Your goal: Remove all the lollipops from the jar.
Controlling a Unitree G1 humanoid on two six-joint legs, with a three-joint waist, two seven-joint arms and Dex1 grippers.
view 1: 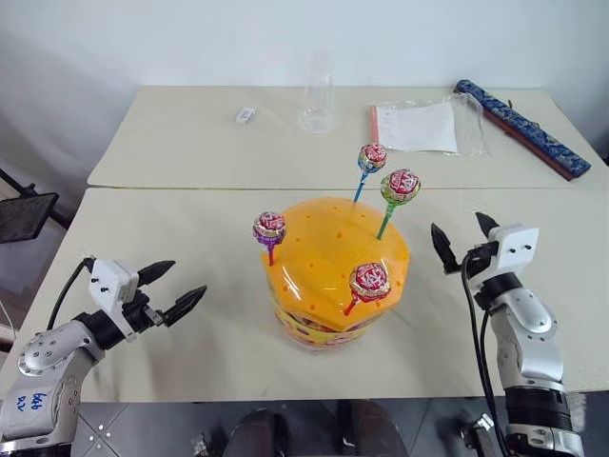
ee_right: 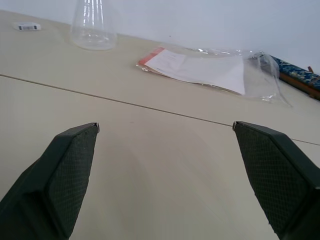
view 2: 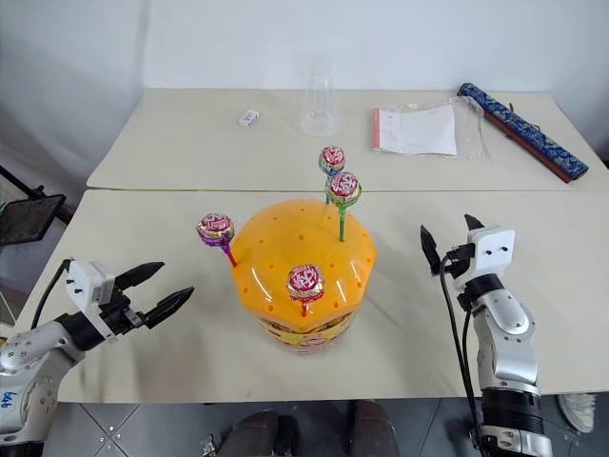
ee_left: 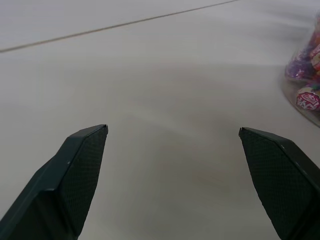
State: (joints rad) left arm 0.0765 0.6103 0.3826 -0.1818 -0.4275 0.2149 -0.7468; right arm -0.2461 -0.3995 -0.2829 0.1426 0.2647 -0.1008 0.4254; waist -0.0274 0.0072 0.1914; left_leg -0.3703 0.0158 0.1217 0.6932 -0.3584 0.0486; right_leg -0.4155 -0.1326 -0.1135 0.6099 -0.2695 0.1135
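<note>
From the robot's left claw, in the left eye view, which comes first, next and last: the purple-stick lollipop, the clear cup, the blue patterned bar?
1. Purple-stick lollipop, on the jar's side facing the left gripper.
2. Clear cup, on the far table, middle.
3. Blue patterned bar, far right corner.

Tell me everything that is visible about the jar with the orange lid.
The jar is a squat tub standing upright on the near table, between the two open grippers, which do not touch it. Its glossy orange domed lid, plastic by its look, is dotted with small holes. Four lollipops stand with their sticks in these holes. Below the lid, the clear body has a yellow label, and wrapped candies show through its wall.
</note>
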